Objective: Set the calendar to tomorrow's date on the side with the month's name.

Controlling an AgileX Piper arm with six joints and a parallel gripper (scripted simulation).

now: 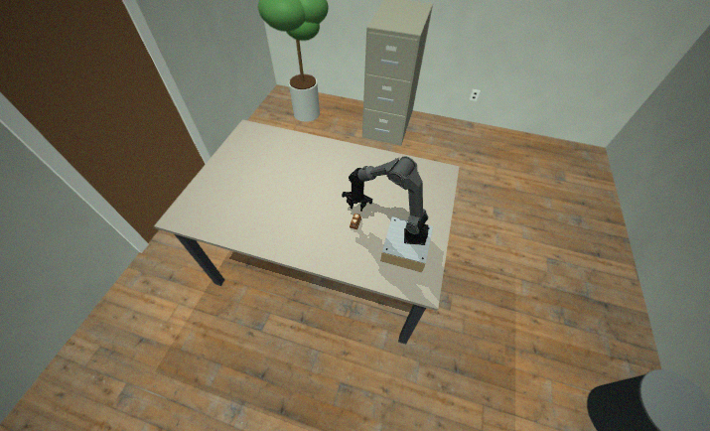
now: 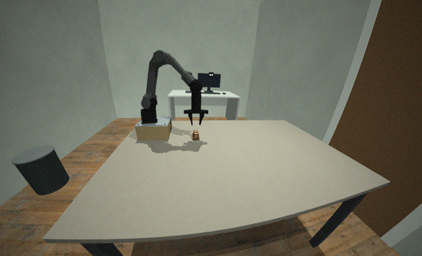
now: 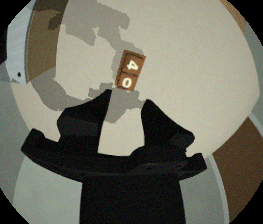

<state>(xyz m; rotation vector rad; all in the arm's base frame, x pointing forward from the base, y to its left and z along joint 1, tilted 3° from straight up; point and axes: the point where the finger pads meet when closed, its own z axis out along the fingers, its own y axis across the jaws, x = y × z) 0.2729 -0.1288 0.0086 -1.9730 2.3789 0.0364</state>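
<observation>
My black two-fingered tool (image 2: 196, 122) hangs partly apart, gripping nothing. It hovers above the small brown wooden calendar (image 3: 130, 70), touching neither it nor the beige counter (image 2: 225, 171).

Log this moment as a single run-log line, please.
phase: approach | gripper: jaws partly open, empty, above table | calendar: on table, untouched, top digits 4 and 0 | contact: none

Soft, even light; my arm (image 2: 161, 68) throws jagged shadows across the table (image 2: 225, 177), and my wrist view curves at its rim

On the beige table (image 1: 271, 193), the small wooden calendar (image 1: 355, 220) was set near the arm's base block (image 1: 397, 251).
</observation>
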